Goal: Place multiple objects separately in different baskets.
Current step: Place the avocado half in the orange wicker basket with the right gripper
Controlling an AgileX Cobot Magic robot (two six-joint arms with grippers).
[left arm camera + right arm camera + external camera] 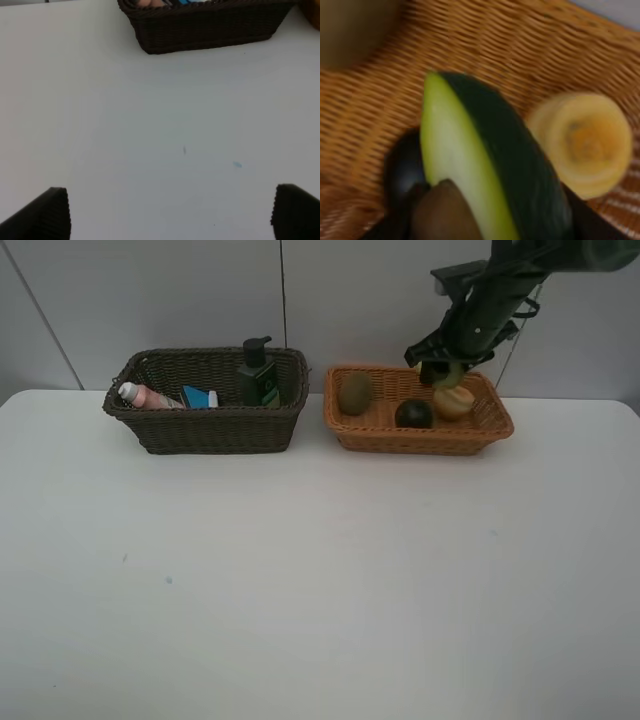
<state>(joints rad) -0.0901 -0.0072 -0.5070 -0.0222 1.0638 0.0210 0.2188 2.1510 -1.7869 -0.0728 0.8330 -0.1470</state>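
- High camera: the deep dark-brown wicker basket (205,400) on the left is well stocked — a pink bottle (147,396) lying on its side, a tall dark pump bottle (256,371) standing upright, and a small blue-and-white item (200,398) between them. I can't pick out an eraser or marker from here.
- Same view: the shallow orange-tan wicker basket (418,410) on the right holds a brownish-green kiwi (355,393), a dark round mangosteen (414,413) and a pale yellow-orange peach (454,402).
- The right gripper (444,372) hangs just above the peach end of that basket with something green between its fingers. The white table (320,580) shows nothing left to collect.
- Left wrist camera: the left gripper (170,212) has its jaws spread wide with nothing between them — only bare table and the dark basket well ahead.
- Right wrist camera: blurred, but the right gripper is clamped on the green avocado half (485,165), pale cut face and brown pit showing, right over the tan weave, peach beside it.
- My read: this looks like the last piece, poised over its basket but not yet released — letting it go should finish the sorting.
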